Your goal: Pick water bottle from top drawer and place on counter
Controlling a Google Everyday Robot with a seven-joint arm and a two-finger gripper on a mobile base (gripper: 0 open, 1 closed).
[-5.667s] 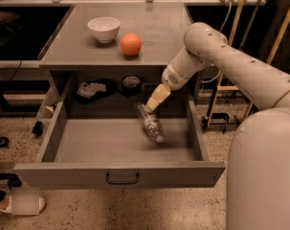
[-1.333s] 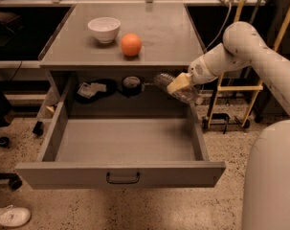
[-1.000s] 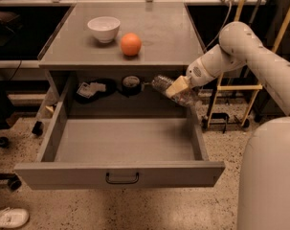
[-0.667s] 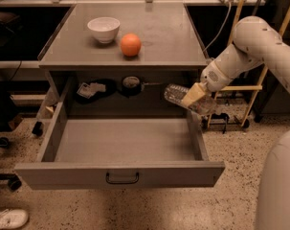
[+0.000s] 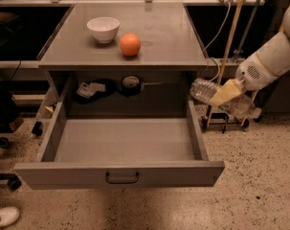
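My gripper [image 5: 225,94] is shut on the water bottle [image 5: 205,90], a clear crinkled plastic bottle held lying sideways in the air. It hangs just right of the top drawer's right wall, below the level of the counter [image 5: 168,32]. The top drawer [image 5: 120,174] stands pulled wide open, its floor bare, with a dark pull handle at the middle of its front panel. The white arm comes in from the right edge.
A white bowl [image 5: 103,29] and an orange [image 5: 129,44] sit on the counter's left half. Dark items [image 5: 93,90] lie at the back under the counter. A wooden pole [image 5: 230,37] and cables stand right of the cabinet. A shoe [image 5: 3,215] lies at bottom left.
The gripper has lifted the bottle out of the drawer and carried it to the right, beyond the drawer's right wall. The drawer floor is now bare.
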